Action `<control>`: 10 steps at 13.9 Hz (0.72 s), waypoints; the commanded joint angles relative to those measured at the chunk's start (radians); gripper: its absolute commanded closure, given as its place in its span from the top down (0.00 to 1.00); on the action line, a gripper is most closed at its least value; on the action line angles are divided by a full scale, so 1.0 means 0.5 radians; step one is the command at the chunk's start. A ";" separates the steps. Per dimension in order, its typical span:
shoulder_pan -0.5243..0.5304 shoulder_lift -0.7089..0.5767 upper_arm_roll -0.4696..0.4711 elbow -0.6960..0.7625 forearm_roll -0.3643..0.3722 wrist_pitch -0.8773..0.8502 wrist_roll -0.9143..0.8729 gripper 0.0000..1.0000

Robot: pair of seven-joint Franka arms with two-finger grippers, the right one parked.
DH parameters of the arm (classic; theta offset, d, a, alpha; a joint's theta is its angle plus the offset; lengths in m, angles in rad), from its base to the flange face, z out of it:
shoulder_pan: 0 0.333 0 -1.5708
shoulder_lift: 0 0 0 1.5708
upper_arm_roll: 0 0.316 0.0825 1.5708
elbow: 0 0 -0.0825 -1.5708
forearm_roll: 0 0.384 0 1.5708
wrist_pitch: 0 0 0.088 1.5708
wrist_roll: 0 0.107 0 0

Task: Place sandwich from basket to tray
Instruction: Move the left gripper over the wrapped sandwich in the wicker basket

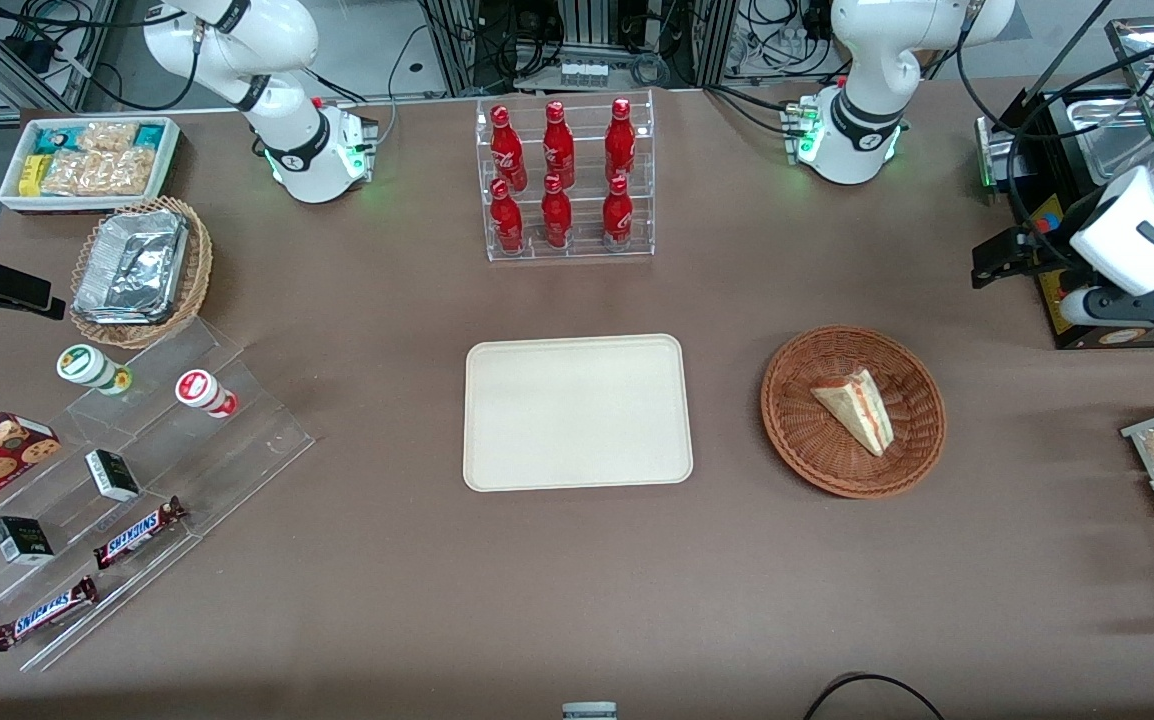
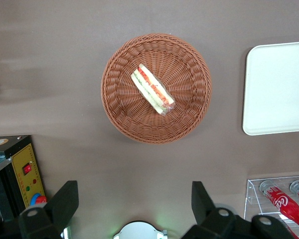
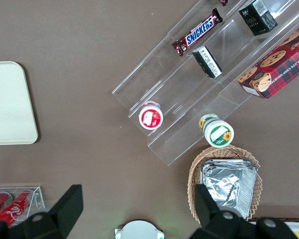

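approach step: gripper (image 2: 134,209) wide open, empty, high above table near basket (image 2: 120,114); next, descend onto sandwich (image 2: 152,89), then carry to tray (image 1: 482,470).

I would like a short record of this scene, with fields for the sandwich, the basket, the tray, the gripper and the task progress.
sandwich: lying in the basket, red and green filling visible along its edge
basket: on the table beside the tray, toward the working arm's end
tray: nothing on it
gripper: open, above the table, apart from the basket, holding nothing
task progress: sandwich not yet picked up
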 commanded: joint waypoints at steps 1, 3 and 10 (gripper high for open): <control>-0.015 0.004 0.019 -0.018 0.002 0.049 -0.009 1.00; -0.018 0.010 0.016 -0.048 0.003 0.083 -0.021 1.00; -0.027 -0.014 0.013 -0.572 0.009 0.567 -0.031 1.00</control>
